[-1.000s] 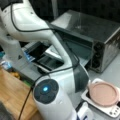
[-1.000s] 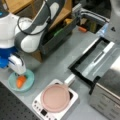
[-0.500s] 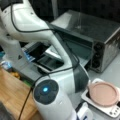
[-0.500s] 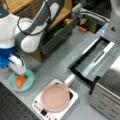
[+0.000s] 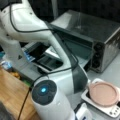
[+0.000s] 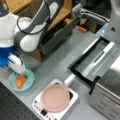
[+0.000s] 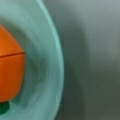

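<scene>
An open toaster oven [image 6: 100,67] stands beside a pink-lidded white cooker [image 6: 55,98].

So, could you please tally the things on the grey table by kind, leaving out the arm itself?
Teal plate: 1
Orange toy carrot on that plate, just below the claw: 1
Toaster oven, door open: 1
White cooker bearing a pink dish: 1
Pink dish: 1
Total: 5

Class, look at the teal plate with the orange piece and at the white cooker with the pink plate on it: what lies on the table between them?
Nothing: in a front view, only bare grey table separates the teal plate from the white cooker.
</scene>
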